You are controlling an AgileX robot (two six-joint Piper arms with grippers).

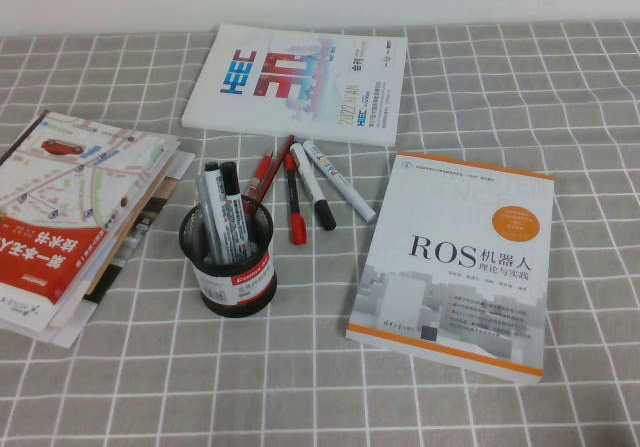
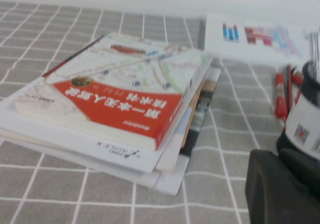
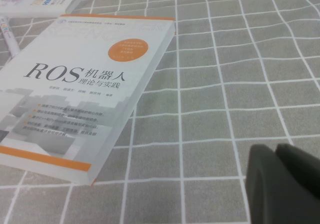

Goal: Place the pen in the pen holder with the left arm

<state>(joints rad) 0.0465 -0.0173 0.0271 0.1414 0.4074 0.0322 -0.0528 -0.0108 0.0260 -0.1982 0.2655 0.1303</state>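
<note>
On the grey checked cloth covering the surface (image 1: 560, 97), the pen holder (image 1: 228, 259), a black mesh cup with a red-and-white label band, stands near the middle with several markers upright in it. The pen (image 1: 262, 176), slim and red, lies flat on the cloth just beyond the cup on its far right side, beside a red-capped black marker (image 1: 295, 200) and two white markers (image 1: 336, 179). A stack of books (image 1: 70, 222) sits at the left, a white brochure (image 1: 300, 82) at the far side, and a ROS book (image 1: 455, 262) on the right. The left hand (image 2: 282, 189) shows only in its wrist camera, well above the cloth, fingers pressed together and holding nothing. The right hand (image 3: 282, 184) hovers over bare cloth right of the ROS book; I cannot tell how its fingers stand
</note>
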